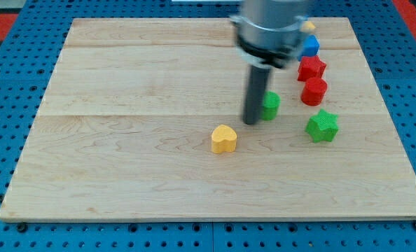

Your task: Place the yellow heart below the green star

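The yellow heart (223, 138) lies near the board's middle. The green star (322, 126) lies to its right, slightly higher in the view. My tip (251, 122) is up and to the right of the heart, apart from it, and just left of a small green block (270, 105) that the rod partly hides.
A red block (314, 92) sits above the green star, with a red star-like block (311, 68) above that. A blue block (309, 47) and a yellow block (308, 26) lie higher, partly hidden by the arm. The wooden board (124, 140) sits on a blue pegboard.
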